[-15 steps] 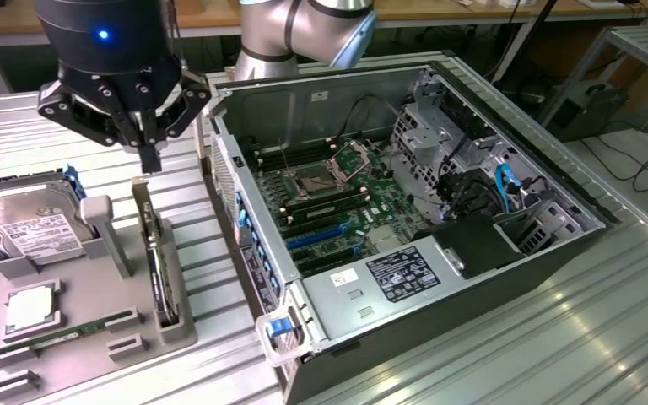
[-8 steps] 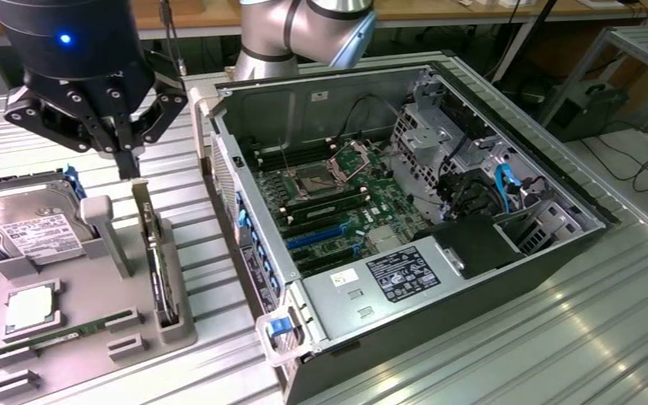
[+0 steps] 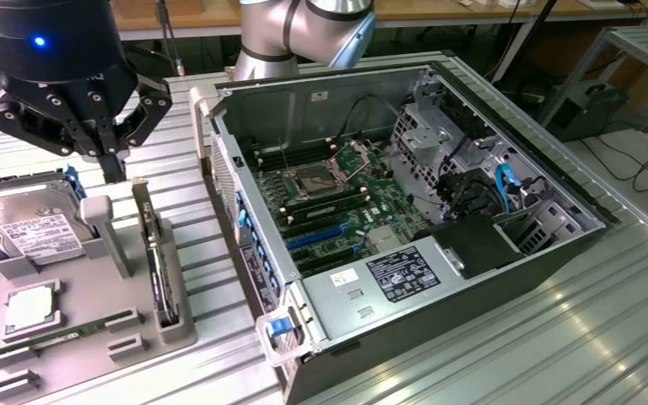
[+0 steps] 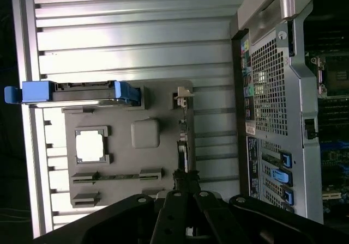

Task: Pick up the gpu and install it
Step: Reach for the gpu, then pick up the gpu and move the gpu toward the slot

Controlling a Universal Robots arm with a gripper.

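Overhead, in the upper left of the exterior view, the arm's black pincer (image 3: 112, 173) hung with its fingers apparently drawn together and gripping nothing, tips pointing down just above the far end of a grey parts tray (image 3: 77, 283).

The gpu (image 3: 158, 261) stood on edge in a narrow slot along the tray's side nearest the open computer case (image 3: 471, 337), its pale bracket at the far end, close below the pincer. From the wrist, the card (image 4: 184, 146) showed as a thin line directly ahead of the fingertips.

The tray held three other parts:
- A hard drive (image 3: 26, 228) with blue rails stood upright in its cradle.
- A processor (image 3: 31, 308) lay flat in a square pocket.
- A RAM stick (image 3: 65, 335) lay in a long groove at the near edge.

The case lay on its side on the ribbed metal table (image 3: 526, 354), its panel off. Inside were the motherboard (image 3: 336, 202), blue expansion slots (image 3: 318, 236) and loose cables.

The risks looked plain enough:
- Fingers that close together would likely strike the card's top edge rather than straddle it.
- An off-centre hold on so thin a board could cant it and jam it in the slot, or drag the tray.
- Near the case, a tilted card might catch the rim or miss its slot.
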